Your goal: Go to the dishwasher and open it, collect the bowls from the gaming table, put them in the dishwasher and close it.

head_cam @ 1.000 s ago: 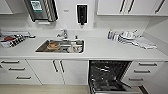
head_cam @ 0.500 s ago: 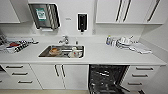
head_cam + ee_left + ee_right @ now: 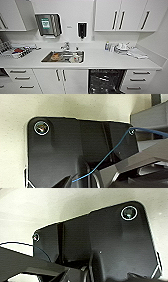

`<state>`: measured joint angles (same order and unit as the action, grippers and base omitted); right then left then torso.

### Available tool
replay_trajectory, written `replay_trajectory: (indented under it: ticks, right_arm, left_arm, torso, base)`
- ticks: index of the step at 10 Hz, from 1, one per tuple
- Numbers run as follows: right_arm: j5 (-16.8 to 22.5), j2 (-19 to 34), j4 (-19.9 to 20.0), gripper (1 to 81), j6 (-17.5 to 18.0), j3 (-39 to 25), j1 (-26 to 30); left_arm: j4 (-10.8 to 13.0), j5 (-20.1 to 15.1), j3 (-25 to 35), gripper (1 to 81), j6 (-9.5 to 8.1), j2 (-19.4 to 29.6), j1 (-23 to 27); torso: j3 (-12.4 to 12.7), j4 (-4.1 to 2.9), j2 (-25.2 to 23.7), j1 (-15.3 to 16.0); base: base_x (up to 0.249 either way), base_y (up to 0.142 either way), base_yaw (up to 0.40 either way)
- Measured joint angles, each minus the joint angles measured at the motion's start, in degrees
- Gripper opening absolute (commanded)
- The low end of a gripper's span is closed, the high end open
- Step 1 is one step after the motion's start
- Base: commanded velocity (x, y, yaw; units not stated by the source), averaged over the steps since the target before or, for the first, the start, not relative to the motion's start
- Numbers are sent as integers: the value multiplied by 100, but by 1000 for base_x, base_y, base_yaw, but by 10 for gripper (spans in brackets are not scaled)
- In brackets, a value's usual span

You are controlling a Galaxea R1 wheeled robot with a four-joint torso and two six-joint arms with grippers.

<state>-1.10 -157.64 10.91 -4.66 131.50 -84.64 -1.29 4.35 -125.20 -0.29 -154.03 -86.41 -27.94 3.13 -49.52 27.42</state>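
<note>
1. The dishwasher (image 3: 106,81) stands open at 5 o'clock under the worktop (image 3: 100,60) edge, its dark racks showing.
2. White drawers (image 3: 136,80) flank its right; cabinet doors (image 3: 61,80) its left.
3. The sink (image 3: 63,56) sits centre.
4. Whether either claw is clenched or released, I cannot tell.

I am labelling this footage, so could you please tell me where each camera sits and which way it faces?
Head view: high on the robot, facing the counter, sink and open dishwasher; nothing of the robot's body.
Left wrist view: on the left arm, over pale floor; dark plate, blue cable.
Right wrist view: on the right arm, likewise; dark plate.
Both wrist views share plate and pale floor.
</note>
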Motion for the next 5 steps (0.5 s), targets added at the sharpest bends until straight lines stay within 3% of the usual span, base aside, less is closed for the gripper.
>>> replay_trajectory:
  ticks: [5]
  right_arm:
    - [6, -69, 0, 811, 2, 177, -12]
  left_arm:
    - [0, -6, -385, 811, 2, -223, 0]
  torso:
    - [77, 0, 1003, -645]
  base:
    - [0, 0, 0]
